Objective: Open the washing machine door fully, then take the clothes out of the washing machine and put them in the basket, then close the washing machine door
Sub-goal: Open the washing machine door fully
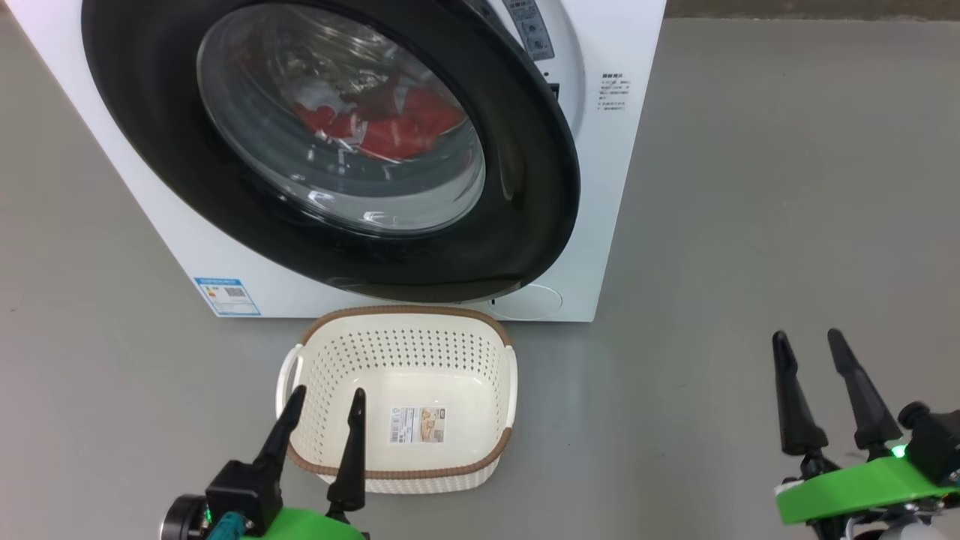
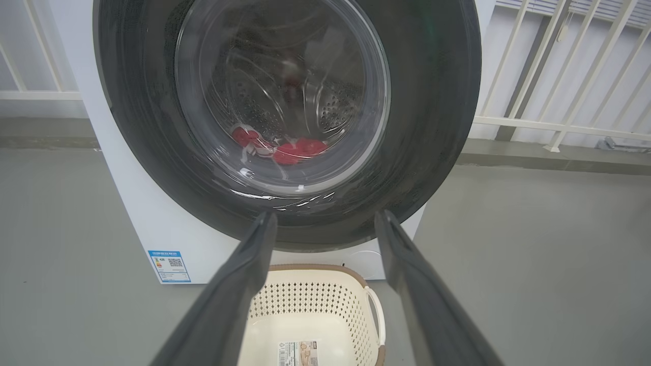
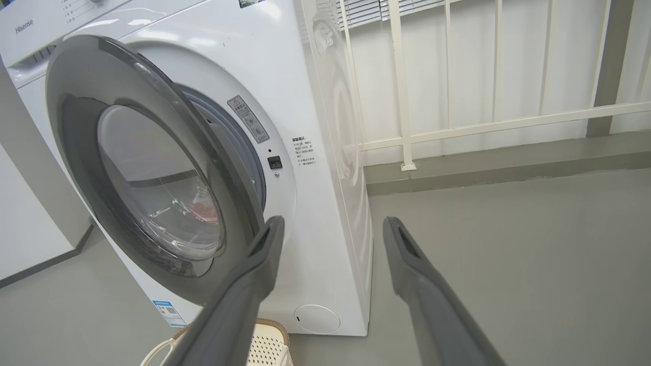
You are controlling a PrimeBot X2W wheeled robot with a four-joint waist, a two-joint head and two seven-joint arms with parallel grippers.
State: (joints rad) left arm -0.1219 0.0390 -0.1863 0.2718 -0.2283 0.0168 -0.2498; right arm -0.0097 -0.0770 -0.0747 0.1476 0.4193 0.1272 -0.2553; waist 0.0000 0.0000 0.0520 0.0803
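Observation:
The white washing machine (image 1: 611, 187) stands ahead with its black-rimmed round door (image 1: 525, 187) slightly ajar; the right wrist view shows a gap between the door (image 3: 76, 132) and the machine (image 3: 325, 213). Red clothes (image 1: 405, 124) lie in the drum behind the glass, also seen as clothes (image 2: 295, 150) in the left wrist view. The cream basket (image 1: 420, 319) sits on the floor under the door. My left gripper (image 1: 328, 397) hovers open over the basket's near left corner. My right gripper (image 1: 810, 341) stands open over bare floor to the right.
Grey floor (image 1: 750, 225) spreads to the right of the machine. A white railing (image 3: 457, 127) runs behind and beside it. A blue label (image 1: 226, 295) marks the machine's lower left corner. A round white service cap (image 1: 532, 301) sits at its lower right.

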